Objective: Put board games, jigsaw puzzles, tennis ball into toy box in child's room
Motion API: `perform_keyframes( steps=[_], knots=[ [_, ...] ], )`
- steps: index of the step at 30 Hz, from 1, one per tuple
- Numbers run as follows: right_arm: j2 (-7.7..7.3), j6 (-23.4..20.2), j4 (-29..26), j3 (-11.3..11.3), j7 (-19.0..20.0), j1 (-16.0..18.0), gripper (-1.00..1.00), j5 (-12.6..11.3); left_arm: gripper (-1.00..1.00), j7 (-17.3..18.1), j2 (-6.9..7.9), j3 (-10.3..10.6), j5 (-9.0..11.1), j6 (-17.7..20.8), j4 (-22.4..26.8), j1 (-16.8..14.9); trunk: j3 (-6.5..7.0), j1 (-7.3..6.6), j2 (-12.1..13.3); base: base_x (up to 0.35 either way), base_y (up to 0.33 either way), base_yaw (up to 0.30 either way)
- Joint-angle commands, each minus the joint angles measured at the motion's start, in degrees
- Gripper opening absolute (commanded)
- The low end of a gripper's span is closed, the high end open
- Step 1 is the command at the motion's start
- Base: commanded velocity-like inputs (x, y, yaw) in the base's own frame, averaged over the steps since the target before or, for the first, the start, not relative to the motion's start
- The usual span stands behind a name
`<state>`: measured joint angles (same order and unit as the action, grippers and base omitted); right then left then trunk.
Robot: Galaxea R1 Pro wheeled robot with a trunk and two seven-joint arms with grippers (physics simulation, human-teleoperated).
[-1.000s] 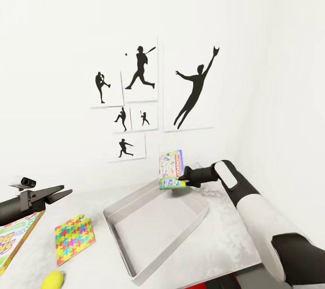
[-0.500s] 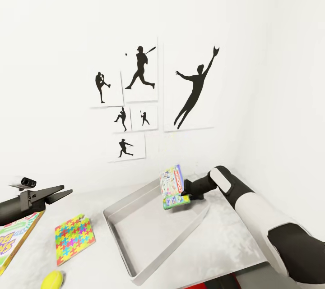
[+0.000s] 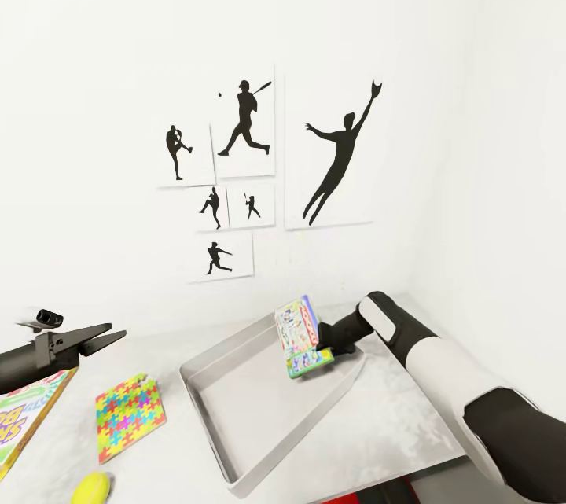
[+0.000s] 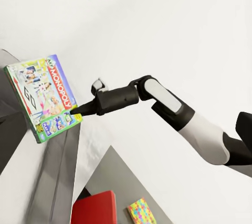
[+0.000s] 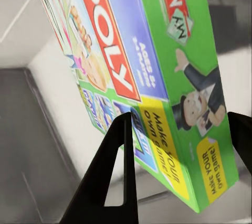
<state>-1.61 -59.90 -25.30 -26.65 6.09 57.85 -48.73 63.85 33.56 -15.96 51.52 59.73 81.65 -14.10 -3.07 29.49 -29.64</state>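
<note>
Right gripper (image 3: 324, 348): fingers clamped on opposite faces of the Monopoly board game (image 3: 299, 336), gripping it at its lower green edge; in the right wrist view one black finger (image 5: 113, 177) lies flat against the printed cover and the other shows at the far side of the green edge panel; the box is held on edge, tilted, clear of any surface. Position of the box: suspended above the far right part of the toy box (image 3: 236, 394), over its interior; in the left wrist view the box (image 4: 44, 97) hangs at the tip of the right gripper (image 4: 79, 111), with the grey tray wall below it. The toy box is a light grey tray with low sloping walls, resting on the table (image 3: 377, 425) near the white wall; its visible floor holds nothing.

Left gripper (image 3: 110, 337): extended over the left part of the table; jaws wide open, nothing between them. Beneath the left arm lies a yellow-green board game (image 3: 23, 413), flat on the table at the frame edge; beside it, between that game and the toy box, lies a jigsaw puzzle (image 3: 130, 415), flat; the tennis ball (image 3: 90, 487) rests on the table near the front edge, just in front of the puzzle. Baseball silhouette prints (image 3: 244, 166) hang on the wall behind the table.
</note>
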Motion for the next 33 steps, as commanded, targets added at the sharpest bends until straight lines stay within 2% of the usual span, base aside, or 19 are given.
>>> perform_keyframes(
  steps=[1, 4, 9, 13, 15, 18, 22, 29, 33],
  knots=[
    [-0.06, -0.1, -0.06, -0.41, 0.6, 0.07, -1.0, 0.6, 1.0, 0.14, 0.01, -0.02, 0.0, 0.27, 0.0, -0.05, -0.12, 0.03, -0.12, 0.0, 0.0, 0.0],
    [-0.07, -0.1, -0.18, -0.73, 0.59, 0.09, -1.0, 1.83, 1.0, 0.14, 0.01, -0.03, 0.0, 0.27, 0.0, -0.05, -0.12, 0.03, -0.12, 0.0, 0.0, 0.0],
    [0.17, -0.1, 0.01, -1.49, 0.59, 1.21, -1.0, 2.3, 1.0, 0.14, 0.01, -0.03, -0.01, 0.27, 0.0, -0.05, -0.12, 0.03, -0.12, 0.0, 0.0, 0.0],
    [0.59, -0.1, 0.46, -4.3, 0.59, 2.39, -1.0, 2.32, 1.0, 0.14, 0.01, -0.03, -0.01, 0.27, 0.0, -0.05, -0.12, 0.03, -0.12, 0.0, 0.0, 0.0],
    [0.95, -0.1, 2.7, -5.73, 0.59, 3.61, -1.0, 2.32, 1.0, 0.14, 0.01, -0.03, -0.01, 0.27, 0.0, -0.05, -0.12, 0.03, -0.12, 0.0, 0.0, 0.0],
    [2.25, -0.1, 8.04, -7.58, 0.59, 6.04, -1.0, 2.35, 1.0, 0.14, 0.01, -0.03, -0.01, 0.27, 0.0, -0.05, -0.12, 0.03, -0.12, 0.0, 0.0, 0.0],
    [2.86, -0.1, 9.79, -11.19, 0.59, 6.89, -1.0, 2.35, 1.0, 0.14, 0.01, 0.06, -0.01, 0.27, 0.0, -0.05, -0.12, 0.03, -0.12, 0.0, 0.0, 0.0],
    [3.6, -0.1, 10.1, -12.98, 0.59, 7.01, -1.0, 2.34, 1.0, 0.14, 0.0, 0.14, -0.01, 0.27, 0.0, -0.05, -0.12, 0.03, -0.12, 0.0, 0.0, 0.0],
    [4.45, -0.1, 10.17, -15.8, 0.59, 7.02, -1.0, 2.32, 1.0, 0.14, 0.01, 0.16, -0.01, 0.27, 0.0, -0.05, -0.12, 0.03, -0.12, 0.0, 0.0, 0.0]
  ],
)
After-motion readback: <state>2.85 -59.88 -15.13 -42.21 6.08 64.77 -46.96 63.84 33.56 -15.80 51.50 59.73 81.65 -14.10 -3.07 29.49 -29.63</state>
